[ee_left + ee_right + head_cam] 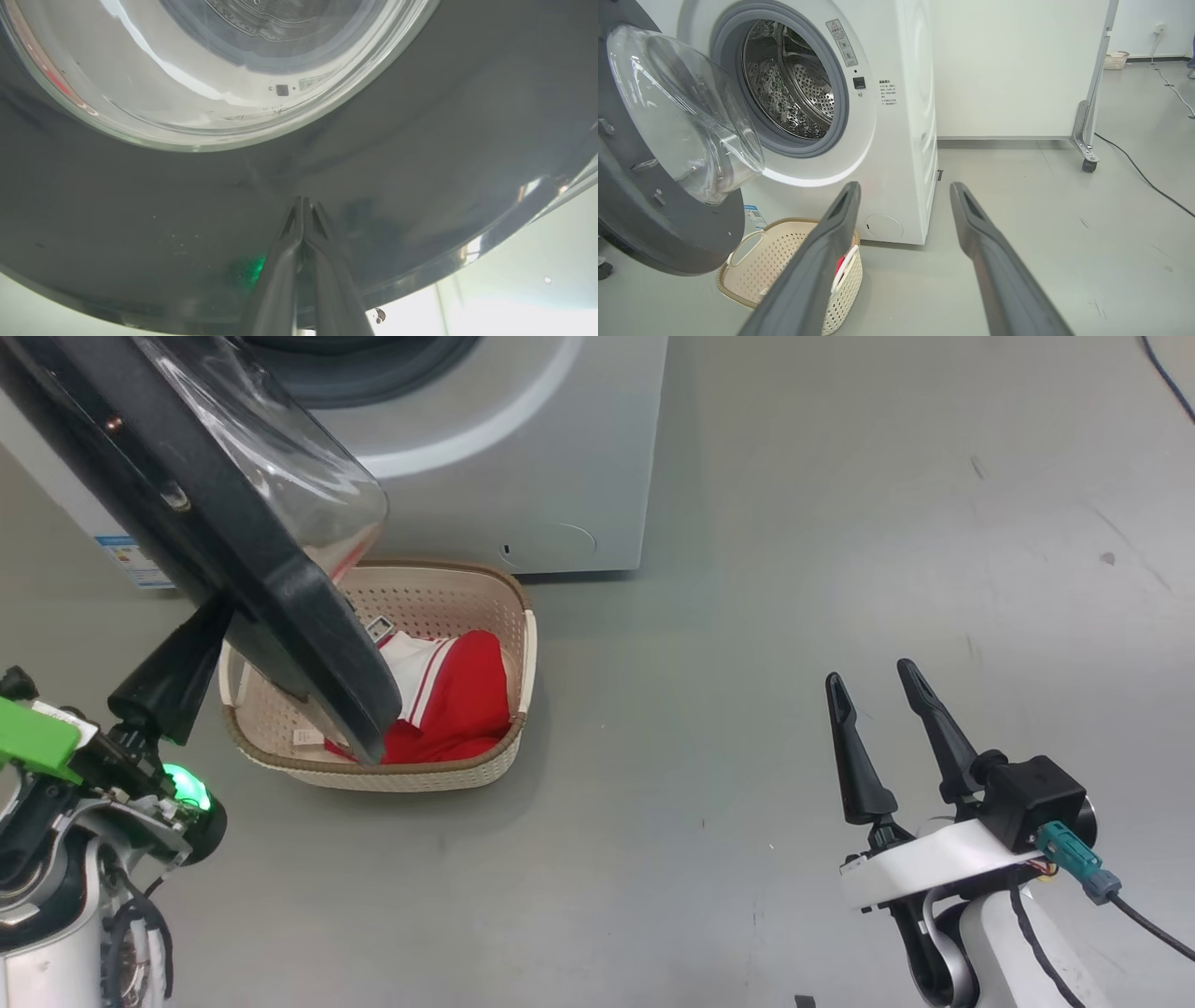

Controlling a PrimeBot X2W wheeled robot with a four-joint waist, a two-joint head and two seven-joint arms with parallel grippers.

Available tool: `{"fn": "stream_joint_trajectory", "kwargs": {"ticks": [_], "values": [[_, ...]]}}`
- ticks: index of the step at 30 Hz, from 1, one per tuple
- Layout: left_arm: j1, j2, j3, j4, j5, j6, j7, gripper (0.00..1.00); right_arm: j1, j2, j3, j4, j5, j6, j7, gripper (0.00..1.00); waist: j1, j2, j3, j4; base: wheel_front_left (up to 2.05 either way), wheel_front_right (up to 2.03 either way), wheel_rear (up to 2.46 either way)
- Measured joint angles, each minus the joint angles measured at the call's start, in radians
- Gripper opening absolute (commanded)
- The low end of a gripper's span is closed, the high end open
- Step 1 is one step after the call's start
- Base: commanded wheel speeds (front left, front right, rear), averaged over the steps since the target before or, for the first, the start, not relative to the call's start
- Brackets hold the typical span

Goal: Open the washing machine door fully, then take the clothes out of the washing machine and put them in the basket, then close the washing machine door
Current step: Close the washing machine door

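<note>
**Left end effector [303, 201] clenched on door face, right end effector [868, 674] released**

Two dark fingers of the left end effector are pressed together with nothing between them. In the left wrist view, the tips touch the glossy black outer rim of the washing machine door [280, 607], just below its glass bowl. The right end effector hangs over bare floor [747, 616], well apart from everything, with its two fingers spread wide and holding nothing.

Counts:
- 1 washing machine [896, 140], white and front-loading, with 1 grey gasket and 1 perforated steel drum [794, 84] seen through the opening.
- 1 door, swung out partway, with its lower edge hanging over the basket in the head view.
- 1 cream basket [527, 653] on the floor just in front of the machine's lower front.
- 1 heap of red-and-white clothes [462, 695] inside the basket, partly hidden by the door. I can't tell how many pieces it holds.
- 1 blue label sticker [131, 555] low on the machine front.
- 1 warning sticker [843, 42] beside the opening.
- 1 second basket [1115, 59] far back by the wall.

Surface and room: the floor is smooth and grey, with scuffs and small dark marks. A white partition panel [1017, 70] stands behind the machine on a caster [1087, 164]. A black cable [1143, 175] runs across the floor past it.
</note>
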Motion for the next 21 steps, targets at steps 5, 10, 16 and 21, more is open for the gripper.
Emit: {"fn": "stream_joint_trajectory", "kwargs": {"ticks": [5,10,16,21], "values": [[-0.040,-0.002,0.002,0.014,0.000,0.000,-0.039,0.00,-0.006,0.006,0.005,0.000,0.008,0.000,0.000,1.00,0.0000,0.0000,0.023,-0.056,0.00,0.00,0.00],[-0.075,-0.005,0.011,0.023,0.000,0.000,-0.080,0.00,-0.021,0.008,0.006,-0.001,0.010,0.000,0.000,1.00,0.0000,0.0000,0.044,-0.118,0.00,0.00,0.00],[-0.103,-0.005,0.009,0.045,0.015,0.000,-0.124,0.00,-0.021,0.013,0.009,-0.001,0.021,0.000,0.000,1.00,0.0000,0.0000,0.066,-0.196,0.00,0.00,0.00],[-0.128,-0.006,0.010,0.065,0.025,0.000,-0.160,0.00,-0.023,0.016,0.010,0.000,0.037,0.000,0.000,1.00,0.0000,0.0000,0.079,-0.247,0.00,0.00,0.00]]}}
